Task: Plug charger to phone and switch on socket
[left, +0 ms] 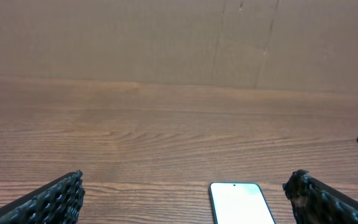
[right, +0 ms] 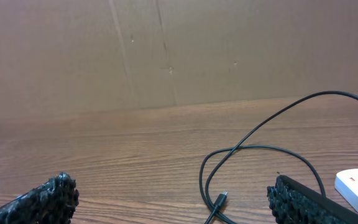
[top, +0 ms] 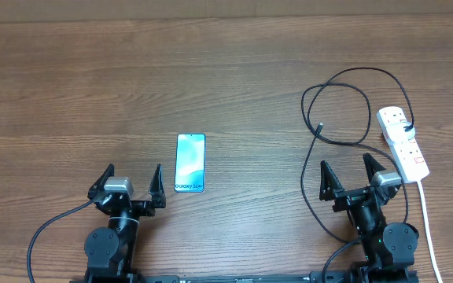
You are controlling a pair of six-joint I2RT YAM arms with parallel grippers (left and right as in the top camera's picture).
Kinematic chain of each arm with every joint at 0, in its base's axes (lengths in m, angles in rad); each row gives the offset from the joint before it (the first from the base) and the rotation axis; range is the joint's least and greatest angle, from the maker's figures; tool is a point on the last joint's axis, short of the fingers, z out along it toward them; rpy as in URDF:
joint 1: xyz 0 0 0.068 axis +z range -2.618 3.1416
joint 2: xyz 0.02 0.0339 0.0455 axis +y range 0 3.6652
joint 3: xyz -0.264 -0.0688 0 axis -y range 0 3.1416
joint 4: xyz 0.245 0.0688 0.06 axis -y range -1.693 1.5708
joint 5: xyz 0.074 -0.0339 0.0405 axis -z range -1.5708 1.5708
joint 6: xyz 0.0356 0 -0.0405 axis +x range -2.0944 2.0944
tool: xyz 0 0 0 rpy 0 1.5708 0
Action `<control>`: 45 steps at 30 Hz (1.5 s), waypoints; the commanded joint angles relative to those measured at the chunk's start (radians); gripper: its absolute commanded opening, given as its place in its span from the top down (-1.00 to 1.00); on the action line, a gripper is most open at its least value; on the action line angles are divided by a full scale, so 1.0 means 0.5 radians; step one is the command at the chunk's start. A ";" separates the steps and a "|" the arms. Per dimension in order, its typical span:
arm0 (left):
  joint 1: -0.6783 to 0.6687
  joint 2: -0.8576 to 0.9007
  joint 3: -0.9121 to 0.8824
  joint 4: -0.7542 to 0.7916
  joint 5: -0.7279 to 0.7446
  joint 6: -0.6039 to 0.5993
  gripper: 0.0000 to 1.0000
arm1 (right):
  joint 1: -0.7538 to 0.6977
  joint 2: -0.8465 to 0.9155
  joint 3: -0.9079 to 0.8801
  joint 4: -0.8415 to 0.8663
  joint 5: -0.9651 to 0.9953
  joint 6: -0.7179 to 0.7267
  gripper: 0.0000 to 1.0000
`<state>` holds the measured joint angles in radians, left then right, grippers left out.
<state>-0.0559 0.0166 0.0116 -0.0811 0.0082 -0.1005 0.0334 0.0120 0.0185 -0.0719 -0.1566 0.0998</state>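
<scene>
Nothing's been started yet as far as I can tell. Both arms sit at the near edge and neither holds anything. The left gripper [top: 133, 174] is spread wide and empty, and so is the right gripper [top: 346, 165].

The phone [top: 189, 163] lies flat, screen up, just ahead of the left gripper and a bit off to its right. In the left wrist view its far end pokes in between the fingers, toward the right one. Its long axis runs straight away from the gripper, with the text end nearest. I'd guess the port is on that near edge, but I can't see it.

The charger [right: 234, 148] is all on the other side, looped ahead of the right gripper. Its tip [top: 321, 126] lies loose on the table, ahead of that gripper and a touch to its left. The right wrist view shows it low down between the fingers. It's well apart from the phone.

The socket [top: 403, 141] is ahead-right of the right gripper, close to its right finger. It runs lengthwise away from the gripper, angled a little, and the charger's other end looks plugged into the middle outlet.

So the right arm is clearly nearer the tip, and my bet is it goes for that first. The tip then has to travel left toward the phone, which the left arm could steady.
</scene>
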 commanded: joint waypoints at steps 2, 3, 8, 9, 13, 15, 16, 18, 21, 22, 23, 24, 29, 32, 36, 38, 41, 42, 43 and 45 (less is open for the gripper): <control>0.023 -0.016 -0.014 0.008 0.015 0.022 -0.99 | 0.010 -0.016 -0.021 0.005 0.013 -0.015 -1.00; 0.023 -0.016 -0.014 0.008 0.015 0.022 -0.99 | 0.010 -0.016 -0.021 0.005 0.013 -0.015 -1.00; 0.023 -0.016 -0.014 0.008 0.015 0.022 -0.99 | 0.010 -0.016 -0.021 0.005 0.013 -0.015 -1.00; 0.023 -0.016 -0.014 0.008 0.015 0.022 -0.99 | 0.010 -0.016 -0.021 0.005 0.013 -0.015 -1.00; 0.023 -0.016 -0.014 0.008 0.015 0.022 -0.99 | 0.010 -0.016 -0.021 0.005 0.013 -0.015 -1.00; 0.023 -0.016 -0.014 0.008 0.015 0.022 -0.99 | 0.010 -0.016 -0.021 0.005 0.013 -0.015 -0.99; 0.023 -0.016 -0.014 0.008 0.015 0.022 -0.99 | 0.010 -0.016 -0.021 0.005 0.013 -0.015 -1.00; 0.023 -0.016 -0.014 0.008 0.012 0.024 -0.99 | 0.010 -0.016 -0.021 0.005 0.013 -0.015 -0.99; 0.023 -0.016 -0.014 0.015 -0.071 0.024 -0.99 | 0.010 -0.016 -0.021 0.005 0.013 -0.015 -1.00; 0.023 -0.016 -0.014 0.017 -0.121 0.024 -1.00 | 0.010 -0.016 -0.021 0.005 0.013 -0.015 -0.99; 0.023 -0.016 -0.014 0.019 -0.141 0.024 -0.99 | 0.010 -0.016 -0.021 0.005 0.013 -0.015 -1.00; 0.023 -0.016 -0.014 0.019 -0.130 0.023 -0.99 | 0.010 -0.016 -0.021 0.005 0.013 -0.015 -1.00; 0.023 -0.016 -0.014 0.020 -0.127 0.023 -0.98 | 0.010 -0.016 -0.021 0.005 0.013 -0.015 -1.00; 0.023 -0.016 -0.014 0.019 -0.121 0.022 -0.99 | 0.010 -0.016 -0.021 0.005 0.013 -0.015 -1.00; 0.023 -0.016 -0.014 0.020 -0.127 0.023 -0.99 | 0.010 -0.016 -0.021 0.005 0.013 -0.015 -1.00; 0.023 -0.016 -0.014 0.020 -0.127 0.023 -0.99 | 0.010 -0.016 -0.021 0.005 0.013 -0.015 -1.00; 0.022 -0.016 -0.014 0.022 -0.086 -0.008 -0.99 | 0.010 -0.016 -0.021 0.005 0.013 -0.015 -1.00; 0.021 -0.016 -0.014 0.010 -0.030 -0.027 -0.99 | 0.010 -0.016 -0.021 0.005 0.013 -0.015 -0.99; 0.021 -0.015 -0.013 0.007 0.015 -0.024 -0.99 | 0.010 -0.016 -0.021 0.005 0.013 -0.015 -1.00; 0.020 -0.011 -0.011 0.007 0.028 -0.023 -0.99 | 0.010 -0.016 -0.021 0.005 0.013 -0.015 -1.00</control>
<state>-0.0559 0.0170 0.0116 -0.0811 -0.0177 -0.1020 0.0334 0.0120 0.0185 -0.0719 -0.1562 0.1001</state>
